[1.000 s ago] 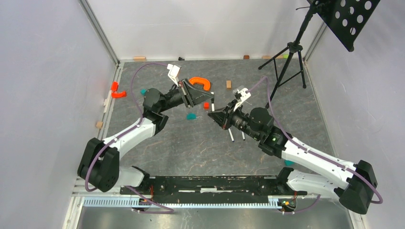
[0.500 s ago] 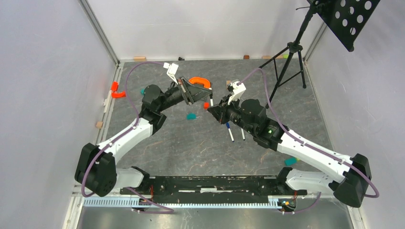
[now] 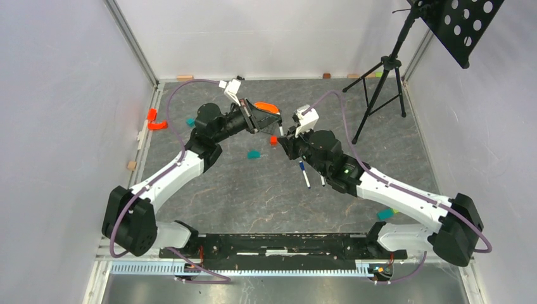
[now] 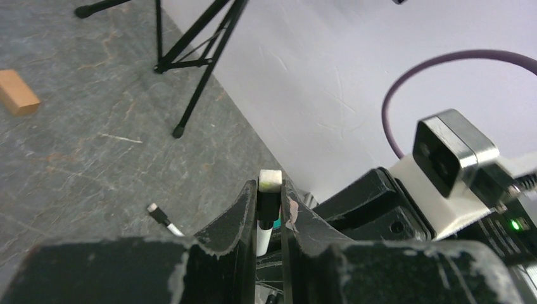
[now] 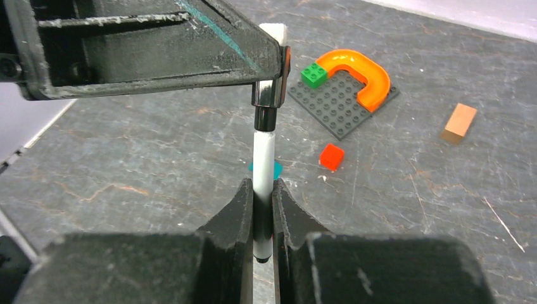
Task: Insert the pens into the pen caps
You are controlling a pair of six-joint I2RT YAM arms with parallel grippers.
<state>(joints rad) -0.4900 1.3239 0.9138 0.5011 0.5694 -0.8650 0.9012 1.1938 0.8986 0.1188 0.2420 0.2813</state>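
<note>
Aloft, both arms angled inward, left tool (image 4: 270, 189) pinching pen cap (image 4: 268, 208), right tool (image 5: 261, 190) gripping pen (image 5: 263, 155)

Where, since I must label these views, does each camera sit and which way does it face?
Top external: above and behind the bases, looking down at the table; both arms show, left pincer and right pincer tip to tip.
Left wrist: on the left wrist, looking along its fingers at the right arm; they grip a pen.
Right wrist: on the right wrist, looking along its fingers at the left pincer and a baseplate.
Shared: both wrist views show that pen, gripped by both pincers.
</note>
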